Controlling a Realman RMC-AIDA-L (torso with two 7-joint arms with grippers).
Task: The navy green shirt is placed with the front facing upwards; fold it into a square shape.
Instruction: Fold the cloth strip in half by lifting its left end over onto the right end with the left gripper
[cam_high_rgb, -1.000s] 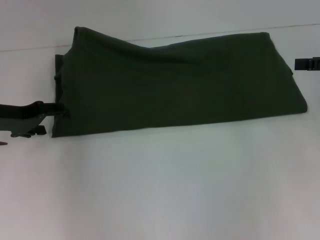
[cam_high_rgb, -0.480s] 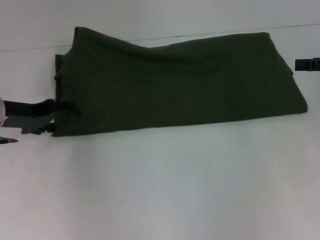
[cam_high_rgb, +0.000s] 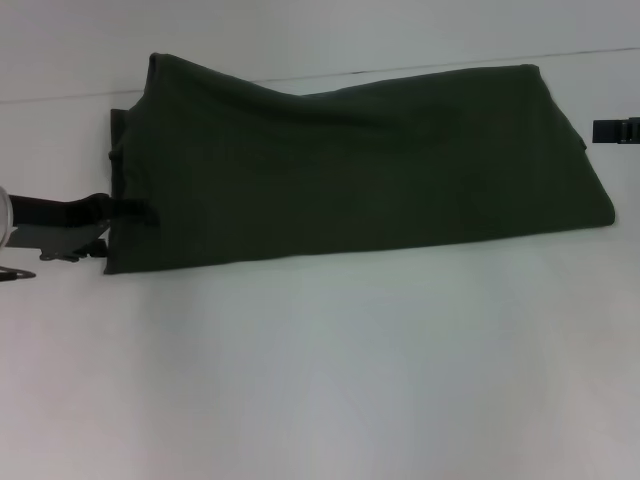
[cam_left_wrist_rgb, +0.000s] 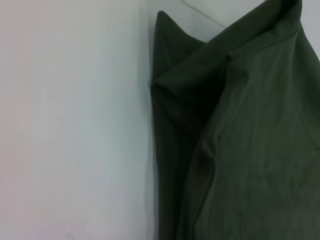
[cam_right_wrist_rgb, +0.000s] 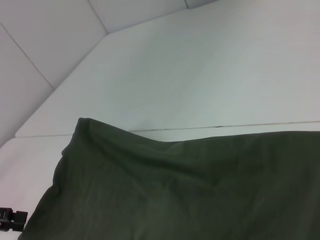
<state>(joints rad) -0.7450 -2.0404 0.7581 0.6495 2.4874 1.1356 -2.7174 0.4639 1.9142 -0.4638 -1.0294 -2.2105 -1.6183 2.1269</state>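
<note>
Pushing in from a second ago, the left hand is now reaching over the near-left corner of the dark olive-green cotton shirt, folded long across the white counter; its gripper is open. Farther right, the right hand is sitting just beside the shirt's edge.

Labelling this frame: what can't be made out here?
- Navy green shirt: chest print and neck label hidden in all views, folded inside; only plain cloth shows.
- Left tool: head view, tip dark against the shirt's left edge. Absent from its wrist view.
- Right tool: cut off by the head view's right edge.
</note>
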